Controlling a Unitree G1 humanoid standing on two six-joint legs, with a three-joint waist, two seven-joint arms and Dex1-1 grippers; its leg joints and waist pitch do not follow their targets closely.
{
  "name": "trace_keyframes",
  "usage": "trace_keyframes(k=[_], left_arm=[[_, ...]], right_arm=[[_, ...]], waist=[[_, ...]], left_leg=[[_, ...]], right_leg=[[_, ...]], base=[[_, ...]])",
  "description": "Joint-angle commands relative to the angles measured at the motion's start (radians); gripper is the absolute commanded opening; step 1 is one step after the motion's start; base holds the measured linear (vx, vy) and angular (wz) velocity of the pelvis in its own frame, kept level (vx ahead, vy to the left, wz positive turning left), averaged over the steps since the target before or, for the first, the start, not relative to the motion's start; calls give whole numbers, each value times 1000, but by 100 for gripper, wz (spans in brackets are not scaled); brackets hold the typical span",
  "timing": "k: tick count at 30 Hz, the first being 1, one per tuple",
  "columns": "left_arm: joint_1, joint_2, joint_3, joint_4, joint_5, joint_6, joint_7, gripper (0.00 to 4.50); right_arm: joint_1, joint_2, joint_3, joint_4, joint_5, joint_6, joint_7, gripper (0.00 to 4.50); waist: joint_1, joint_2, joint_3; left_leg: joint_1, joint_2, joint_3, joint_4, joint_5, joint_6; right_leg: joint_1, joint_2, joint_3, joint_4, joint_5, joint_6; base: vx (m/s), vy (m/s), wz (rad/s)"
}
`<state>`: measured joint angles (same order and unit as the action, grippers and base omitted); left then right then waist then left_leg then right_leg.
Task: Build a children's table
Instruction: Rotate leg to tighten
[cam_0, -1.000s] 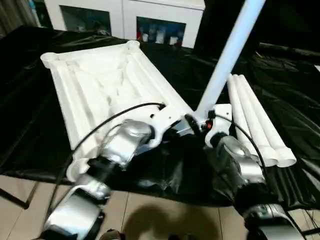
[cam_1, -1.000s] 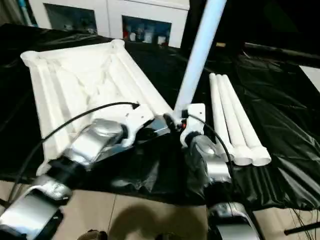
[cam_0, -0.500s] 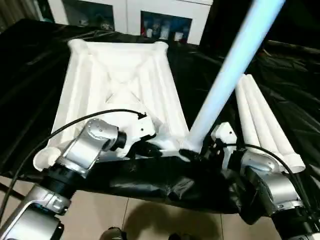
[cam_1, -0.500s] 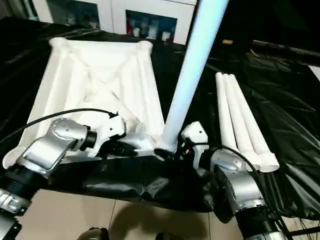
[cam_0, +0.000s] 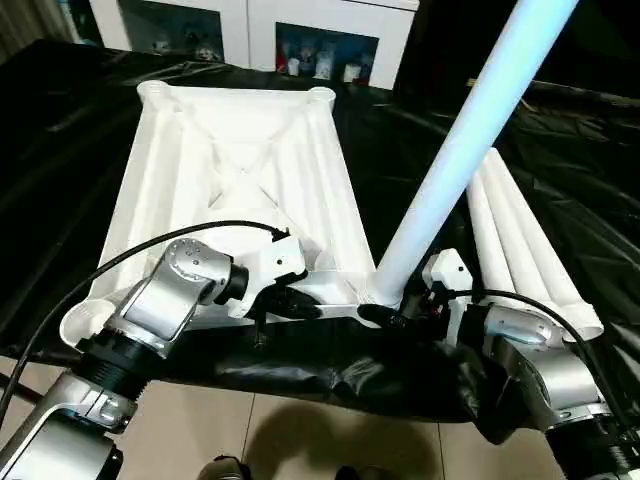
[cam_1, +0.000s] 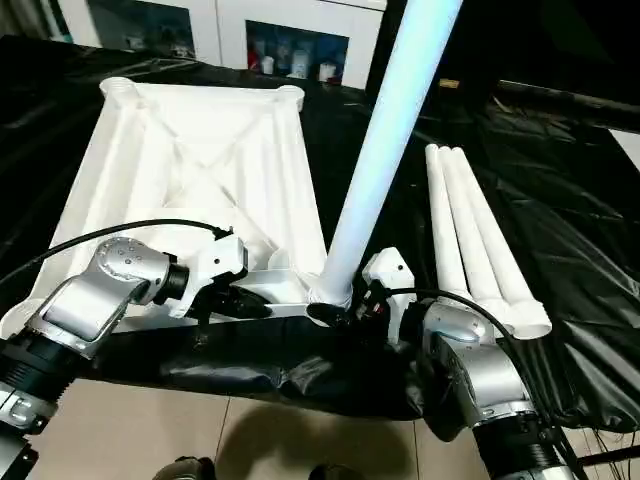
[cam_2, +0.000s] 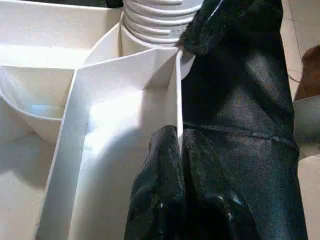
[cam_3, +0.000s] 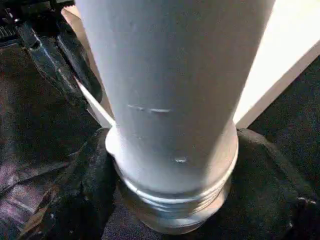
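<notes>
The top (cam_0: 235, 180) lies underside-up at centre left of the frame. The left gripper (cam_2: 178, 142) pinches its near rim. A leg (cam_0: 460, 150) stands in the near corner socket; the right gripper (cam_0: 385, 318) seems clasped around its base. Three legs (cam_0: 530, 250) lie right.

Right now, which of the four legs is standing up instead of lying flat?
The leg seated at the tabletop's near-right corner socket; the other three legs lie together on the black cloth.

Table top (cam_0: 240, 170): white plastic, matt, ribbed underside.
Standing leg (cam_0: 470, 130): smooth white plastic tube, ridged rings beside the right fingers.
Spare legs (cam_0: 520, 250): same smooth plastic.
Sheet (cam_0: 560, 150): glossy, crinkled black plastic.
Forearms (cam_0: 160, 300): brushed silver metal.
</notes>
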<state>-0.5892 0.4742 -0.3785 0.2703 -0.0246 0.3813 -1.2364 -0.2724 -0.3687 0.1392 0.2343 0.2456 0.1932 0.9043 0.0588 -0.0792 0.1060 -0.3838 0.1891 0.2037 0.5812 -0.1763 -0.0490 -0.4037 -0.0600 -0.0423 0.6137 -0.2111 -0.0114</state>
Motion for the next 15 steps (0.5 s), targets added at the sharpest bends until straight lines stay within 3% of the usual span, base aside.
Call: trace_keyframes(k=[1, 4, 7, 10, 11, 13, 15], left_arm=[[14, -10, -34, -16, -18, 4, -42, 0], [8, -29, -28, -1, -13, 11, -10, 0], [-23, -97, -5, 68, 19, 24, 117, 0], [-60, -172, 8, 141, 50, 41, 244, 0], [-79, -211, 15, 173, 63, 52, 306, 0], [-97, -250, 24, 204, 72, 64, 366, 0], [-129, -322, 40, 256, 79, 82, 464, 0]], right_arm=[[3, 3, -13, -4, 19, 16, 4, 303], [-13, 28, -33, 46, -3, 5, -70, 300], [-45, 82, -70, 139, -40, -18, -218, 286], [-77, 145, -104, 207, -54, -15, -362, 277], [-98, 180, -127, 242, -55, -8, -444, 274], [-120, 214, -152, 277, -54, -4, -526, 273], [-168, 272, -202, 348, -44, -6, -669, 272]], waist=[[3, 4, -60], [1, 3, -58], [-7, 6, -54], [-5, 7, -55], [-8, 5, -52], [-6, 5, -55], [-7, 7, -56]], left_leg=[[24, 52, -22, -63, -70, 85], [23, 52, -21, -63, -79, 80], [27, 51, -23, -67, -151, 34], [27, 52, -26, -69, -163, 16], [31, 49, -25, -72, -197, -3], [25, 49, -30, -73, -190, -9], [32, 49, -28, -72, -203, -14]], right_leg=[[46, -85, 50, -53, -6, -261], [45, -86, 51, -55, -15, -265], [38, -87, 50, -71, -148, -250], [40, -90, 52, -75, -192, -228], [34, -87, 52, -83, -246, -215], [40, -91, 52, -83, -256, -200], [33, -89, 52, -84, -253, -196]], base=[[0, 0, 0], [0, 0, 0], [0, 0, 0], [0, 0, 0], [0, 0, 0], [0, 0, 0], [0, 0, 0]])
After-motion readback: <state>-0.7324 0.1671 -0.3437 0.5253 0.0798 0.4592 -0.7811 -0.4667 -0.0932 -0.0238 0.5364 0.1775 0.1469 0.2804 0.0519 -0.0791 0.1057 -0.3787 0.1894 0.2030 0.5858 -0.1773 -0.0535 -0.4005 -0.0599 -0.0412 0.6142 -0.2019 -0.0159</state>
